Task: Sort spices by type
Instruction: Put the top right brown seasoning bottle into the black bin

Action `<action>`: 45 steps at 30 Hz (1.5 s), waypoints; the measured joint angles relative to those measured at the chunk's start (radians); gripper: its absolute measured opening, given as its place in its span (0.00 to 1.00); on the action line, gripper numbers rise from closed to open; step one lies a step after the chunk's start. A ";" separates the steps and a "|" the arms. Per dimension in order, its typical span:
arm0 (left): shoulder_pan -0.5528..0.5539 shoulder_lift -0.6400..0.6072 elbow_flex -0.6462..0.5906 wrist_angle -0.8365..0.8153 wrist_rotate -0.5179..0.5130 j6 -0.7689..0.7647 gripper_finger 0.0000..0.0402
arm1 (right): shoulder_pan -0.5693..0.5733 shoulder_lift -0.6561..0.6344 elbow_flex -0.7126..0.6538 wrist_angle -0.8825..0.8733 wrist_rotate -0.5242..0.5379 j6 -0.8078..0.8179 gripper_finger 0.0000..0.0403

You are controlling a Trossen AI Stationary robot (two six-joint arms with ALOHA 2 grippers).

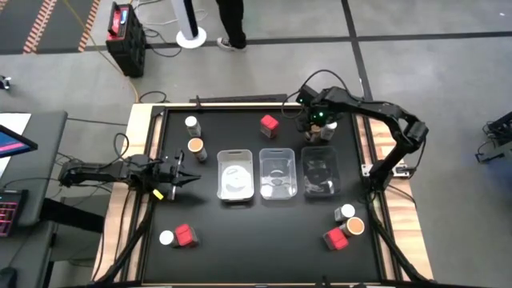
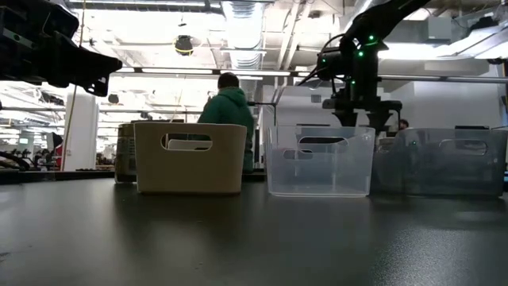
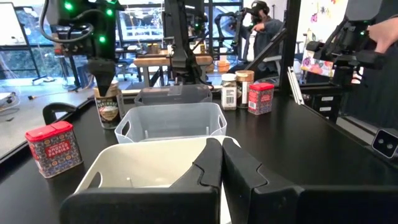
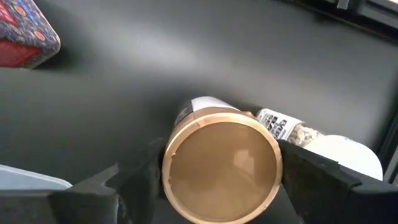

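A tan-lidded spice jar (image 4: 221,168) stands upright on the table near its far right, with a white-lidded jar (image 4: 348,155) right beside it. My right gripper (image 1: 320,126) points down over it, open. Its fingers (image 4: 140,177) stand on either side of the tan lid. The left wrist view shows the same jar (image 3: 109,109) under that gripper (image 3: 102,74). A red box (image 1: 269,123) stands to the left of them. My left gripper (image 1: 188,178) waits shut and level at the table's left side. My right gripper comes from above, pointing down, with one finger on each side of the tan lid's rim (image 4: 171,158). No gap shows there, but I cannot tell whether the fingers touch it. The jar stands on the table.
Three trays stand in a row mid-table: white (image 1: 235,174), clear (image 1: 278,172), clear (image 1: 320,172). Two jars (image 1: 194,134) stand at the far left. A jar and red box (image 1: 178,236) are near left. Two jars and a red box (image 1: 346,226) are near right. A person stands beyond the table.
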 joint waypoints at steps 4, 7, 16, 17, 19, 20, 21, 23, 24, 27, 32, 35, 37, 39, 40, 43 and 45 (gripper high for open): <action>0.000 0.000 0.000 0.000 0.000 0.000 0.00 | 0.000 0.000 0.000 -0.003 -0.002 0.000 0.80; 0.000 0.000 0.000 0.000 0.000 0.000 0.00 | 0.000 0.000 0.000 -0.003 -0.005 -0.001 0.80; 0.000 0.000 0.000 0.000 0.000 0.000 0.00 | 0.000 0.001 0.002 0.031 -0.007 -0.054 0.77; 0.000 0.000 0.000 0.000 0.000 0.000 0.00 | 0.000 0.001 0.006 0.029 -0.008 -0.058 0.77; 0.000 0.000 0.000 0.000 0.000 0.000 0.00 | 0.000 0.003 0.020 0.027 -0.011 -0.070 0.77; 0.000 0.000 0.000 0.000 0.000 0.000 0.00 | 0.000 0.003 0.030 0.027 -0.011 -0.081 0.77; 0.000 0.000 0.000 0.000 0.000 0.000 0.00 | 0.000 0.003 0.041 0.027 -0.011 -0.093 0.77; 0.000 0.000 0.000 0.000 0.000 0.000 0.00 | 0.004 0.003 0.063 0.027 -0.011 -0.110 0.77; 0.000 0.000 0.000 0.000 0.000 0.000 0.00 | 0.006 0.003 0.073 0.023 -0.011 -0.112 0.77; 0.000 0.000 0.000 0.000 0.000 0.000 0.00 | 0.013 0.003 0.104 0.002 -0.010 -0.148 0.76; 0.000 0.000 0.000 0.000 0.000 0.000 0.00 | 0.029 0.003 0.161 -0.071 -0.010 -0.217 0.76; 0.000 0.000 0.000 0.000 0.000 0.000 0.00 | 0.042 0.003 0.202 -0.126 -0.008 -0.252 0.76; 0.000 0.000 0.000 0.000 0.000 0.000 0.00 | 0.055 0.002 0.228 -0.159 -0.007 -0.271 0.76; 0.000 0.000 0.000 0.000 0.000 0.000 0.00 | 0.067 -0.002 0.253 -0.195 -0.007 -0.290 0.76; 0.000 0.000 0.000 0.000 0.000 0.000 0.00 | 0.074 -0.005 0.264 -0.207 -0.007 -0.294 0.76; 0.000 0.000 0.000 0.000 0.000 0.000 0.00 | 0.089 -0.027 0.286 -0.222 -0.007 -0.302 0.76; 0.000 0.000 0.000 0.000 0.000 0.000 0.00 | 0.099 -0.050 0.291 -0.220 -0.007 -0.313 0.76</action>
